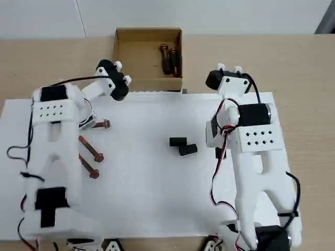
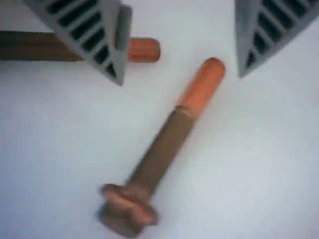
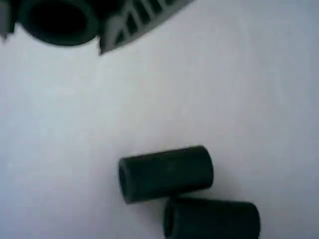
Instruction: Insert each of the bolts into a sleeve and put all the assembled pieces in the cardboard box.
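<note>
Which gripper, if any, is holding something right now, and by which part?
The right gripper grips a black sleeve across its round wall; the left gripper is open over a bolt, holding nothing.

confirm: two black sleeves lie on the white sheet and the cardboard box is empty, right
Not quite: the cardboard box is not empty; the high view shows brown pieces inside it. The two black sleeves do lie on the white sheet.

Three coppery metal bolts (image 1: 90, 148) lying flat, left; two black cylindrical sleeves (image 1: 183, 145) touching, centre; third sleeve (image 3: 52, 17) in right pincer (image 3: 67, 22); assembled pieces (image 1: 169, 57) inside brown cardboard box (image 1: 128, 57).
</note>
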### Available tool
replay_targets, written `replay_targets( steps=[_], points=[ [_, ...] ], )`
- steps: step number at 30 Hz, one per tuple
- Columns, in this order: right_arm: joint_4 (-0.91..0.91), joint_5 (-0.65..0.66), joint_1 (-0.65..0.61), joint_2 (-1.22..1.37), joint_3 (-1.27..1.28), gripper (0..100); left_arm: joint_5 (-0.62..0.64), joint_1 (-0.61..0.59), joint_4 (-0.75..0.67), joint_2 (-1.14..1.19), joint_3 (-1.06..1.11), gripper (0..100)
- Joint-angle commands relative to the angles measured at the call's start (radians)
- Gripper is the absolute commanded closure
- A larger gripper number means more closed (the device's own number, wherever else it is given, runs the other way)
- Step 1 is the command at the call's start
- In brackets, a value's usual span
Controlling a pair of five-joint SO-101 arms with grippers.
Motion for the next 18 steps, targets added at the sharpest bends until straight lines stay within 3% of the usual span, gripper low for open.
replay_targets(
  steps=[1,18],
  points=[
    [-0.047,-0.006,0.007,-0.033,0.005,99.5,-0.009,0.006,0.064,0.048,-0.104,86],
    [-0.087,-0.006,0.004,-0.035,0.081,99.5,-0.011,0.02,0.068,0.385,-0.328,90]
  ],
)
